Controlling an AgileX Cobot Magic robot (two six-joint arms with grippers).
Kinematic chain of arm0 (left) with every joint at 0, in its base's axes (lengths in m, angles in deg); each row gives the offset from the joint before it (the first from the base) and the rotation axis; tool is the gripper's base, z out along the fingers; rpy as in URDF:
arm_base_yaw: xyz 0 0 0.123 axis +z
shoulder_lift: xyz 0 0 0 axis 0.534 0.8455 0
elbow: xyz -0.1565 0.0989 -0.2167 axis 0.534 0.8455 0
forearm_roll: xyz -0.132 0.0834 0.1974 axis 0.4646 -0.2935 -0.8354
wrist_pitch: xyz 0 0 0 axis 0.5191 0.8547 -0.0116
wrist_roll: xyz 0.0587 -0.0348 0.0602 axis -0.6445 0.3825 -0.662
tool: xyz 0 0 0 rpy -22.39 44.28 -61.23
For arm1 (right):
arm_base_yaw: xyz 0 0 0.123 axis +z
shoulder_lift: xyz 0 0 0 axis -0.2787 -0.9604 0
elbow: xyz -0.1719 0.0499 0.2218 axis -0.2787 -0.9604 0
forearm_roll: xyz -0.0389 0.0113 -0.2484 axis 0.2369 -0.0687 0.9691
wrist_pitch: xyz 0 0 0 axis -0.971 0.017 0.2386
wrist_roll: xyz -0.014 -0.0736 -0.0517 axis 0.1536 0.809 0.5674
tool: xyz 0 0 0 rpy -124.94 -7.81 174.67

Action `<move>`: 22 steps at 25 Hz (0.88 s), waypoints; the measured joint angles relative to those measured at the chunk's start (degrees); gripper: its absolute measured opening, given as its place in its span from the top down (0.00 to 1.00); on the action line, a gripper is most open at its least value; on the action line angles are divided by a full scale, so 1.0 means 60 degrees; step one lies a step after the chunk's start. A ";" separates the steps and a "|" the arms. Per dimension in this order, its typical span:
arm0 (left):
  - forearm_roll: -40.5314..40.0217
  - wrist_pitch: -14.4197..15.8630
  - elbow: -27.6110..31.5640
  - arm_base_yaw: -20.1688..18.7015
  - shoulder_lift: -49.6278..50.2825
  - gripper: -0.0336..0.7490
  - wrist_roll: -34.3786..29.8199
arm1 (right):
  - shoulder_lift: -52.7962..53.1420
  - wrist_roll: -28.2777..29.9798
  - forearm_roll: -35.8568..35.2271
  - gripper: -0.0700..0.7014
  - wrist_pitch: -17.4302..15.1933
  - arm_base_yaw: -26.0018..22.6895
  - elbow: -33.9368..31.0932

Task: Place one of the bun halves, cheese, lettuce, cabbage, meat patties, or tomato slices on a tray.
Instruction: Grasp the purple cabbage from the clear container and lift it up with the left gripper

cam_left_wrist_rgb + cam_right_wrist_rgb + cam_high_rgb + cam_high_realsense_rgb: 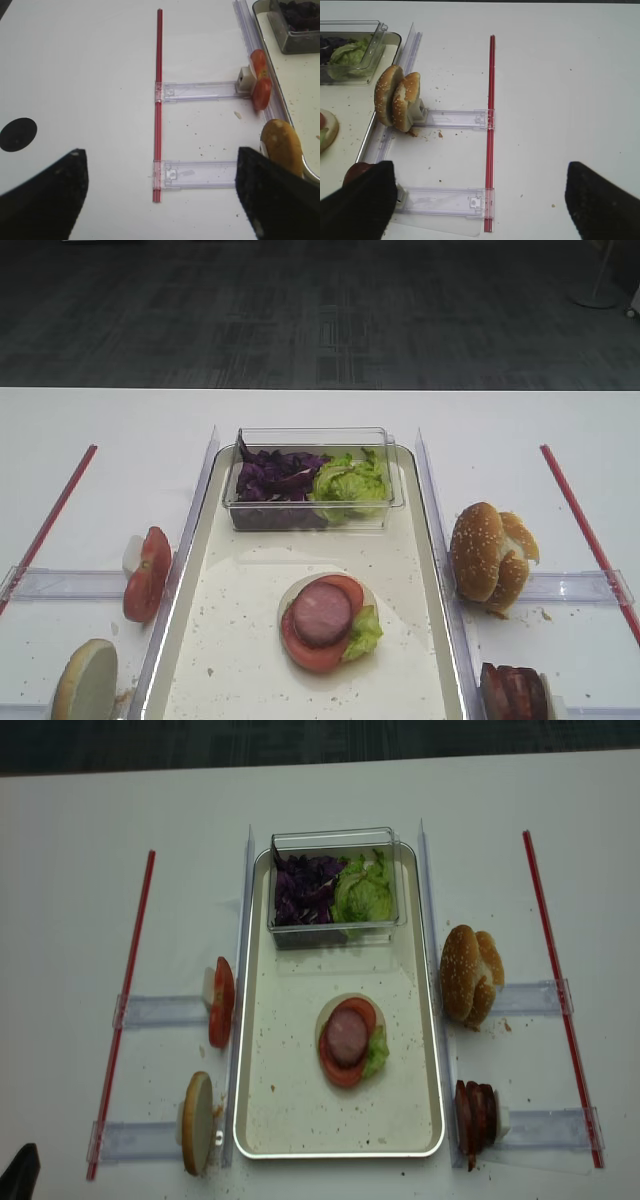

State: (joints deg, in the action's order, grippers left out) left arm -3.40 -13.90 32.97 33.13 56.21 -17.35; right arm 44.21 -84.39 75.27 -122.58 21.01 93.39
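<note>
On the tray [262, 1120], a clear box [335, 925] sits behind the stack [348, 1040]; bun halves [470, 975] stand right.

The left pincer [160, 192] is spread wide, its two dark fingers [45, 195] at the lower corners of the left wrist view. The right pincer [480, 200] is likewise spread wide, fingers [602, 200] apart. Neither holds anything.

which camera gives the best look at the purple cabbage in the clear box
The realsense high view: the dark purple shredded cabbage is seen from above. The other high view shows it obliquely; the left wrist catches a corner, the right wrist a sliver.
</note>
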 joint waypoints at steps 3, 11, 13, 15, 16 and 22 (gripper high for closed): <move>0.0000 0.0000 0.0000 0.0000 0.0000 0.25 0.0000 | 0.0000 0.0000 0.0000 0.01 0.0000 0.0000 0.0000; 0.0000 0.0000 0.0000 0.0000 0.0000 0.25 0.0000 | 0.0000 0.0000 0.0000 0.01 0.0000 0.0000 0.0000; 0.0000 0.0000 0.0000 0.0000 0.0000 0.25 0.0000 | 0.0000 0.0000 0.0000 0.01 0.0000 0.0000 0.0000; 0.0000 0.0000 0.0000 0.0000 0.0000 0.25 0.0000 | 0.0000 0.0000 0.0000 0.01 0.0000 0.0000 0.0000; 0.0000 0.0000 0.0000 0.0000 0.0000 0.25 0.0000 | 0.0000 0.0000 -0.0066 0.01 0.0000 0.0000 0.0000; 0.0000 0.0000 0.0000 0.0000 0.0000 0.25 0.0000 | 0.0000 0.0000 0.0000 0.01 0.0000 0.0000 0.0000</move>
State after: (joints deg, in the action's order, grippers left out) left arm -3.40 -13.90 32.97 33.13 56.21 -17.35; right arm 44.21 -84.39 75.27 -122.58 21.01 93.39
